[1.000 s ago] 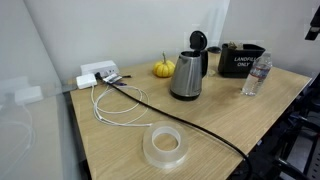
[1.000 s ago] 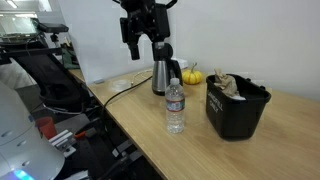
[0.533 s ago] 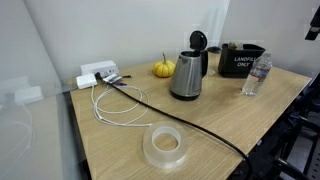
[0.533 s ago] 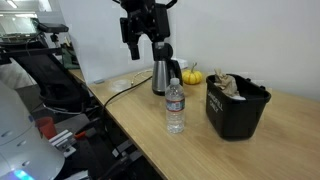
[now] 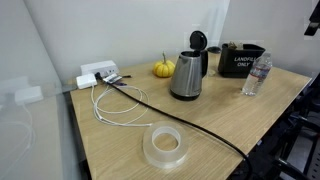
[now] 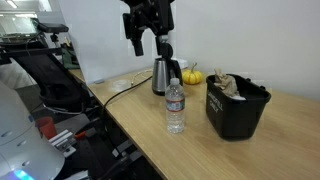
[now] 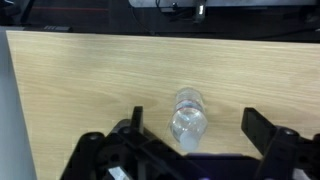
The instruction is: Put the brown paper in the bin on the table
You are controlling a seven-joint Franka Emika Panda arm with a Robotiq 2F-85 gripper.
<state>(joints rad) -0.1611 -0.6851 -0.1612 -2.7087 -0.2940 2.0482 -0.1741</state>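
In the black rectangular bin (image 6: 235, 115), crumpled brown paper (image 6: 228, 85); above the wood-grain table (image 6: 200, 150), end effector (image 6: 147, 44), jaws apart.

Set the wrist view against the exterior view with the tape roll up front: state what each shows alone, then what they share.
Wrist only: the open gripper, its fingers spread wide. Exterior only: tape roll, cables, pumpkin, kettle, bin. Both: the water bottle and the table.
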